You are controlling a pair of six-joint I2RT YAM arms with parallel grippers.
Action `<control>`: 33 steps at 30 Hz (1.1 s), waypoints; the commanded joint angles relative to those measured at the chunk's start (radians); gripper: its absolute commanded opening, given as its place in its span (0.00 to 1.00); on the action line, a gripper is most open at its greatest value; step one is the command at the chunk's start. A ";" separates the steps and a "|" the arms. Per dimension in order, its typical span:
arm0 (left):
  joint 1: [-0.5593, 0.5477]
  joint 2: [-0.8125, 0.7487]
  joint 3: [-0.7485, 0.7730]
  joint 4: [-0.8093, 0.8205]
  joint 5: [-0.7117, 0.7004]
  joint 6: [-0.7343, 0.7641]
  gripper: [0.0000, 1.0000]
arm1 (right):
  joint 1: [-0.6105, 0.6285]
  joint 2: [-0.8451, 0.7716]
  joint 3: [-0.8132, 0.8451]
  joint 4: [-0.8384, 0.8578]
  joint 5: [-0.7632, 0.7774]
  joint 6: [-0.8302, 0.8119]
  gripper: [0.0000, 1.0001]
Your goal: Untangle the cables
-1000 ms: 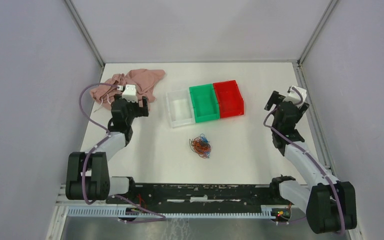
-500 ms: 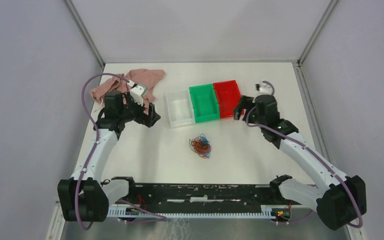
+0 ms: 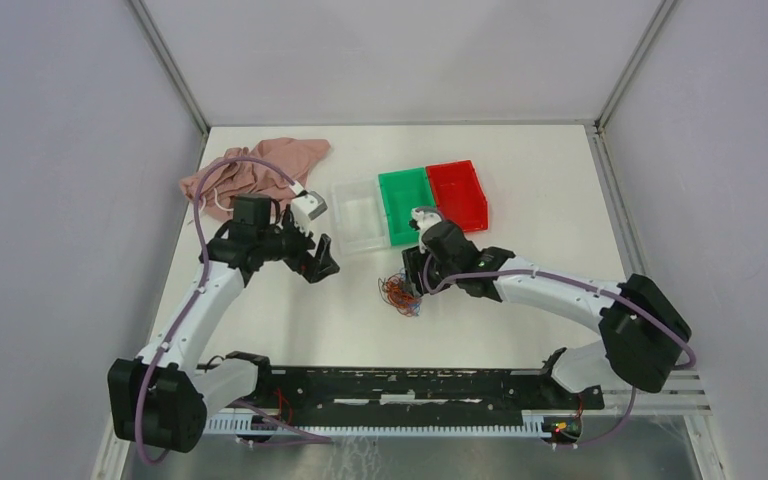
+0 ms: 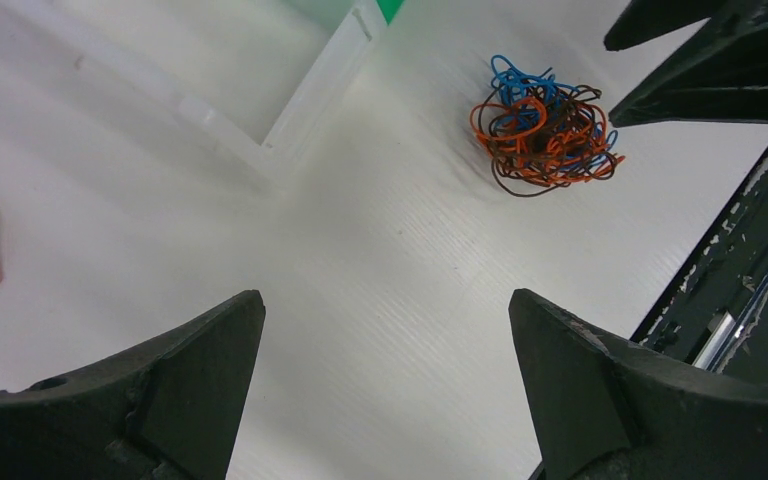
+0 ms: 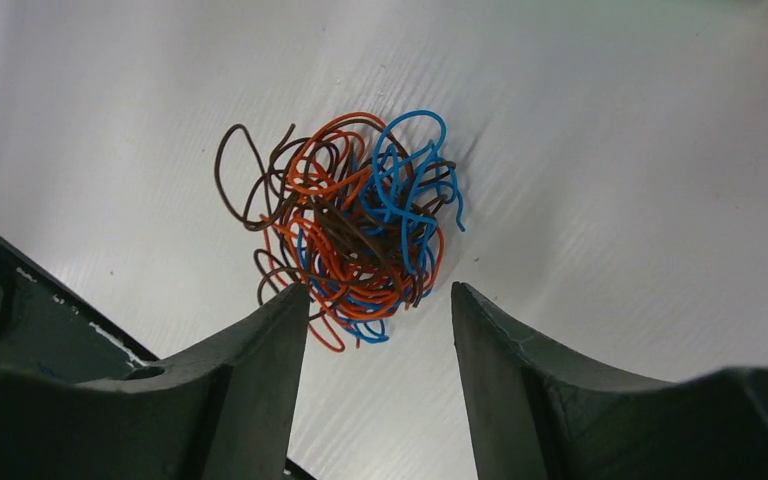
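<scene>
The cables (image 3: 399,293) are a small wad of orange, blue and brown curly wires lying on the white table. The wad also shows in the left wrist view (image 4: 543,127) and in the right wrist view (image 5: 349,227). My right gripper (image 3: 413,277) is open and sits just right of and above the wad; in the right wrist view the gripper (image 5: 378,300) has its jaws apart at the wad's near edge, holding nothing. My left gripper (image 3: 322,262) is open and empty over bare table, left of the wad; in its own view the gripper (image 4: 387,305) has wide jaws.
Three bins stand in a row behind the wad: clear (image 3: 360,216), green (image 3: 406,204), red (image 3: 457,196). A pink cloth (image 3: 256,167) lies at the back left. The black rail (image 3: 400,385) runs along the near edge.
Both arms have swung in towards the middle. The right gripper moved from beside the red bin down to the wad. The left gripper moved right, away from the pink cloth.
</scene>
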 commanded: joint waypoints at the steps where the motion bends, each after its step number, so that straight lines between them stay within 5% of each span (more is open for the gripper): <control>1: -0.033 -0.036 -0.009 -0.018 0.005 0.044 0.99 | 0.001 0.069 0.072 0.057 0.011 -0.047 0.59; 11: -0.069 -0.031 0.007 -0.026 -0.010 0.046 0.99 | -0.002 0.233 0.172 0.031 0.047 -0.139 0.47; 15: -0.078 -0.030 0.006 -0.028 -0.016 0.042 0.99 | -0.003 0.266 0.185 0.041 0.033 -0.140 0.34; 21: -0.083 -0.058 0.007 -0.028 -0.030 0.025 0.99 | -0.003 0.232 0.180 0.053 0.011 -0.116 0.02; 33: -0.128 -0.086 0.063 -0.090 -0.021 0.067 0.99 | 0.000 0.015 0.188 0.076 -0.083 -0.011 0.00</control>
